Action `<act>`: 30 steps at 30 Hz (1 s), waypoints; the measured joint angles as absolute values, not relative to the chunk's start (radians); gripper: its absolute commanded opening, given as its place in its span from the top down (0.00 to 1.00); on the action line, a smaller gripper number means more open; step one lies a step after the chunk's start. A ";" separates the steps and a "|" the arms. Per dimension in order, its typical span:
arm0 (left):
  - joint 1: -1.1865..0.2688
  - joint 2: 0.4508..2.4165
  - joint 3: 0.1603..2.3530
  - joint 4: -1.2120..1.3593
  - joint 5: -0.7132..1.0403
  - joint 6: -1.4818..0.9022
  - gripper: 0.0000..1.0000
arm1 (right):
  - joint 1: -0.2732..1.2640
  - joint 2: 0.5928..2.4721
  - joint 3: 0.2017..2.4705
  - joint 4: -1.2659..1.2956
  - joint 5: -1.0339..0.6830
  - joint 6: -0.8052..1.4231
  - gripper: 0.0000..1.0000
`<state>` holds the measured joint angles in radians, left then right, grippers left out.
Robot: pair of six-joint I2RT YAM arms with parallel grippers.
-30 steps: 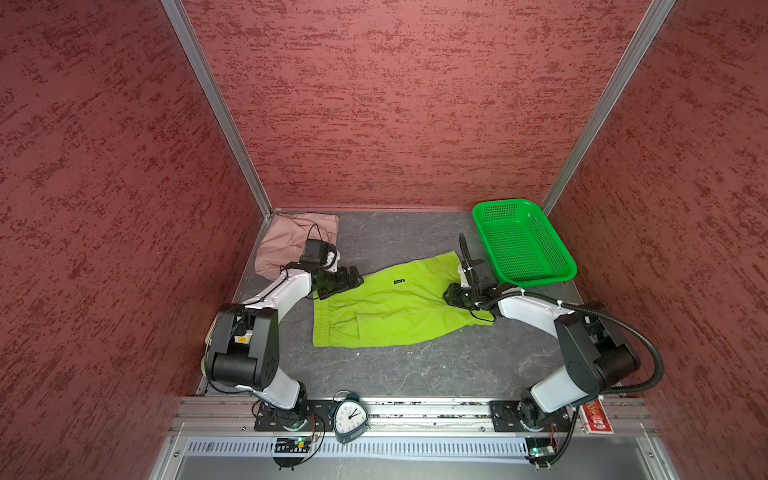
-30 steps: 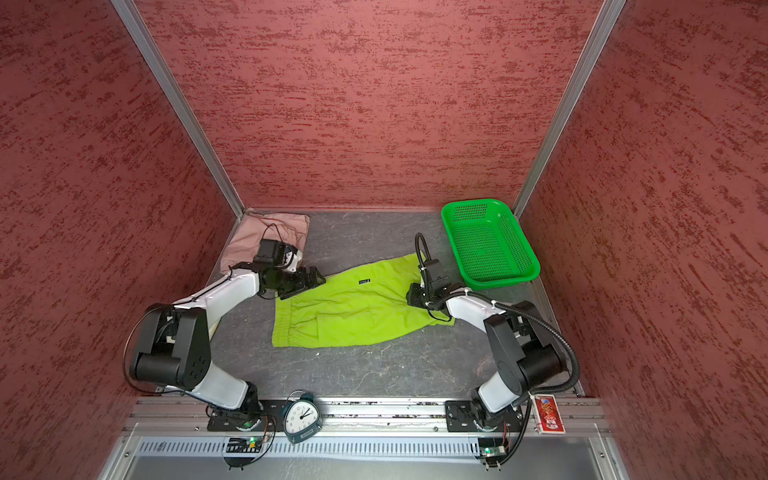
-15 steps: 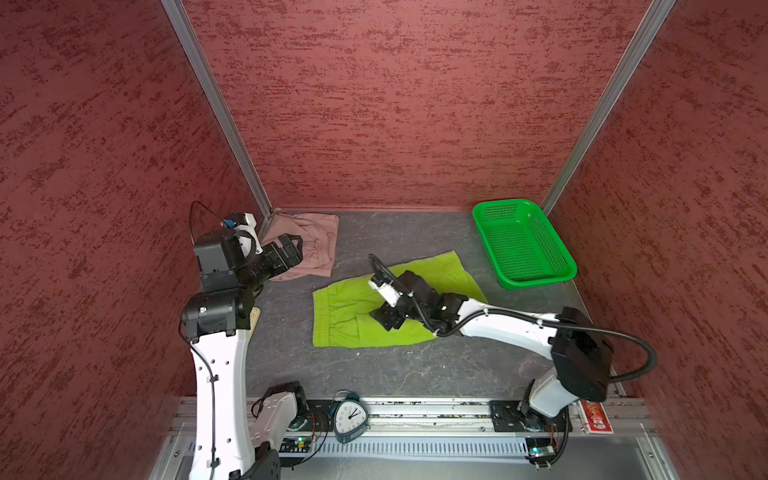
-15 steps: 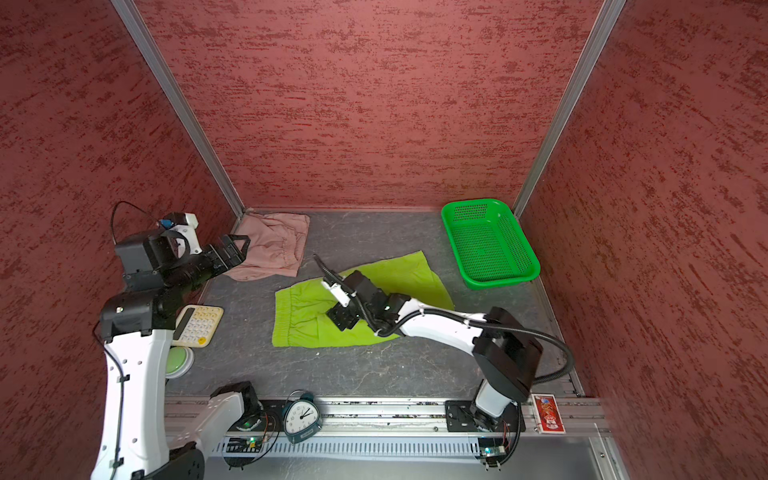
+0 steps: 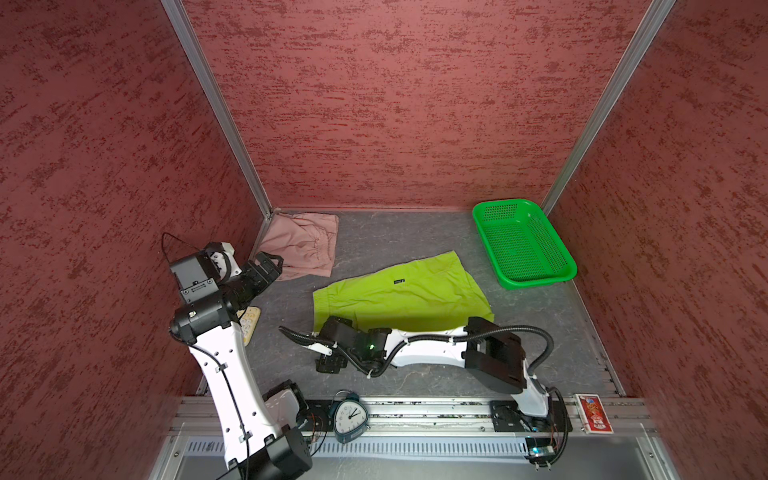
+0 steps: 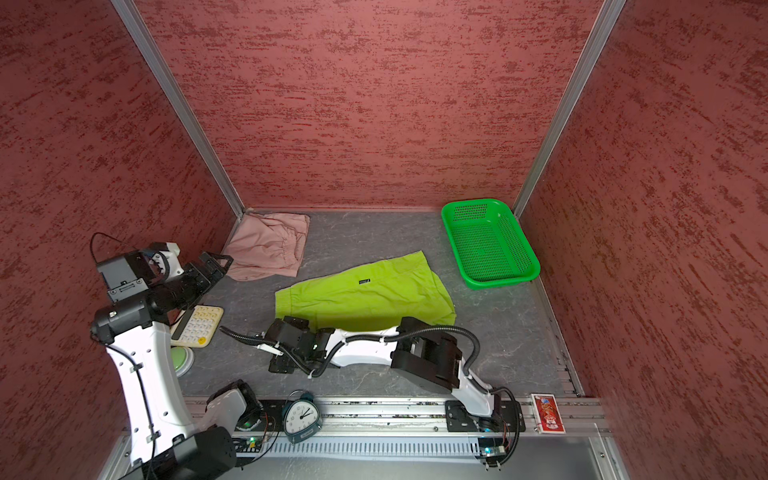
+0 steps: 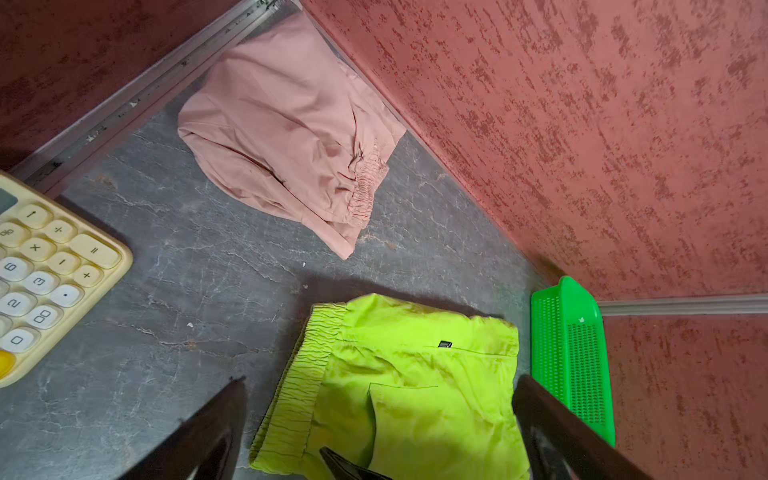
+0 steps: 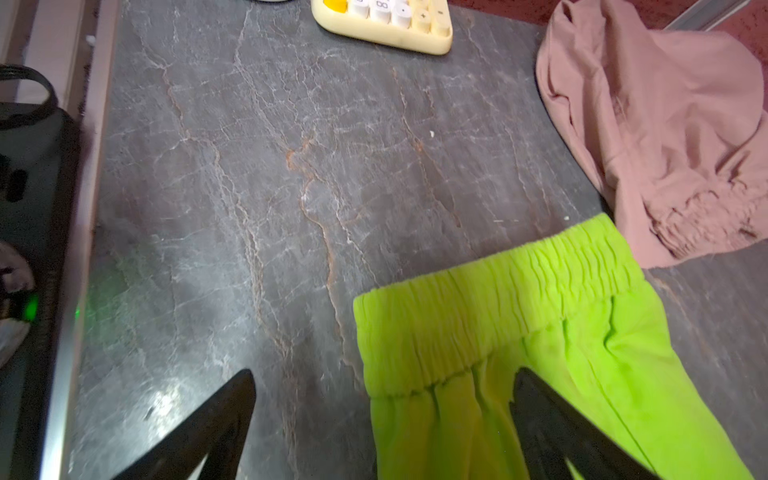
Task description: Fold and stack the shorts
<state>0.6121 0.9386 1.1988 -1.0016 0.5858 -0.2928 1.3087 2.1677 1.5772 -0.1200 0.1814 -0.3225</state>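
Note:
The lime green shorts (image 5: pixel 399 295) lie spread flat mid-table, waistband to the left and a small black logo on top. The dusty pink shorts (image 5: pixel 305 245) sit crumpled in the back left corner. My right gripper (image 5: pixel 322 347) reaches across low to the green pair's near left corner. In the right wrist view my right gripper (image 8: pixel 384 372) is open, one finger over bare table and one over the waistband (image 8: pixel 498 299), gripping nothing. My left gripper (image 5: pixel 268 266) hangs raised at the left, near the pink pair; in its wrist view, my left gripper (image 7: pixel 380 380) is open and empty.
A bright green perforated basket (image 5: pixel 523 245) stands at the back right. A cream calculator (image 6: pixel 195 328) and a green round object (image 6: pixel 180 359) lie at the left under the left arm. A clock (image 5: pixel 351 415) and a red card pack (image 5: pixel 594 413) sit on the front rail.
My left arm has lifted off the green shorts and pulled back up to the left. My right gripper has crossed from their right end to the near left corner and opened.

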 measured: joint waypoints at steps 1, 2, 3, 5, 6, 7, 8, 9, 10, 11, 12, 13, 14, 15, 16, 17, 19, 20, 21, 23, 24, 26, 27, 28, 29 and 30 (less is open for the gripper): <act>0.635 0.938 1.196 -0.987 0.595 -0.301 0.01 | 1.310 2.191 1.597 -0.121 0.195 -0.334 0.02; 0.654 0.938 1.195 -0.978 0.604 -0.305 0.01 | 1.310 2.213 1.613 -0.122 0.212 -0.346 0.02; 0.673 0.939 1.195 -0.970 0.615 -0.310 0.01 | 1.310 2.232 1.626 -0.125 0.228 -0.358 0.02; 0.694 0.944 1.194 -0.959 0.631 -0.318 0.01 | 1.310 2.265 1.640 -0.134 0.263 -0.380 0.02; 0.700 0.944 1.190 -0.950 0.634 -0.322 0.01 | 1.310 2.278 1.645 -0.141 0.278 -0.392 0.02; 0.704 0.944 1.184 -0.942 0.639 -0.326 0.01 | 1.310 2.288 1.649 -0.136 0.292 -0.401 0.02; 0.707 0.942 1.177 -0.934 0.645 -0.328 0.01 | 1.310 2.291 1.658 -0.139 0.302 -0.410 0.02; 0.713 0.942 1.169 -0.929 0.653 -0.331 0.01 | 1.310 2.293 1.664 -0.141 0.315 -0.422 0.02; 0.721 0.943 1.160 -0.922 0.661 -0.336 0.01 | 1.310 2.294 1.664 -0.142 0.327 -0.434 0.02; 0.727 0.944 1.156 -0.920 0.667 -0.340 0.01 | 1.310 2.295 1.664 -0.143 0.338 -0.442 0.04; 0.735 0.947 1.150 -0.916 0.677 -0.344 0.01 | 1.310 2.299 1.667 -0.141 0.349 -0.450 0.08; 0.740 0.949 1.147 -0.915 0.682 -0.348 0.01 | 1.310 2.304 1.673 -0.141 0.360 -0.457 0.13; 0.744 0.950 1.145 -0.913 0.688 -0.351 0.01 | 1.310 2.310 1.679 -0.139 0.370 -0.464 0.21; 0.749 0.951 1.142 -0.910 0.695 -0.353 0.01 | 1.309 2.316 1.681 -0.136 0.377 -0.468 0.29; 0.753 0.952 1.140 -0.908 0.699 -0.355 0.01 | 1.308 2.321 1.683 -0.132 0.382 -0.476 0.39; 0.758 0.951 1.139 -0.904 0.702 -0.360 0.01 | 1.307 2.327 1.687 -0.132 0.386 -0.477 0.50; 0.768 0.951 1.135 -0.900 0.702 -0.362 0.01 | 1.304 2.338 1.690 -0.131 0.386 -0.472 0.67; 0.772 0.951 1.133 -0.900 0.701 -0.362 0.00 | 1.301 2.342 1.690 -0.133 0.382 -0.468 0.78; 0.775 0.951 1.131 -0.899 0.701 -0.362 0.01 | 1.298 2.343 1.690 -0.133 0.376 -0.460 0.87; 0.777 0.951 1.124 -0.897 0.700 -0.362 0.01 | 1.291 2.342 1.690 -0.128 0.359 -0.442 1.00; 0.777 0.951 1.119 -0.896 0.700 -0.362 0.01 | 1.287 2.341 1.689 -0.123 0.344 -0.427 1.00; 0.778 0.952 1.106 -0.896 0.699 -0.362 0.01 | 1.274 2.325 1.664 -0.096 0.310 -0.397 1.00; 0.778 0.954 1.099 -0.896 0.699 -0.362 0.01 | 1.266 2.307 1.636 -0.076 0.285 -0.371 1.00; 0.778 0.956 1.093 -0.896 0.698 -0.362 0.01 | 1.259 2.290 1.608 -0.059 0.263 -0.350 1.00; 0.779 0.958 1.085 -0.894 0.698 -0.363 0.01 | 1.249 2.263 1.570 -0.038 0.234 -0.325 1.00; 0.779 0.959 1.076 -0.891 0.698 -0.363 0.01 | 1.239 2.235 1.531 -0.014 0.209 -0.300 1.00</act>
<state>0.7788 0.9588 1.0763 -0.8906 0.6975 -0.3626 1.2388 2.2349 1.5314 -0.0143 0.2089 -0.3004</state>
